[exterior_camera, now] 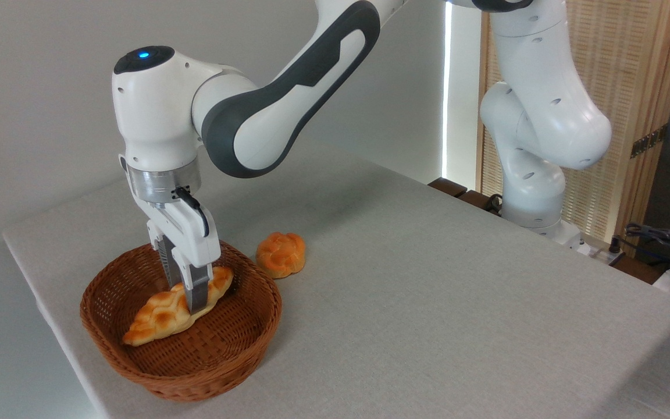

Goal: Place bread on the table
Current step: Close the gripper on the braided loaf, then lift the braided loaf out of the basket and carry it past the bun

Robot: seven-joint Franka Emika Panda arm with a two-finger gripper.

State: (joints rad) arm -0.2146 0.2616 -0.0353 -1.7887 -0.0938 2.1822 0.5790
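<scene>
The bread, a long braided golden loaf with browned bumps, lies slanted inside a brown wicker basket at the front left of the table. My gripper reaches straight down into the basket. It straddles the loaf's middle, one finger behind it and one in front, both close against its sides. The loaf still rests on the basket floor, with its pointed ends showing on either side of the fingers.
A small round orange knotted bun sits on the cloth just right of the basket's back rim. The table's left edge runs close to the basket. The arm's white base stands at the far right edge, with cables beyond it.
</scene>
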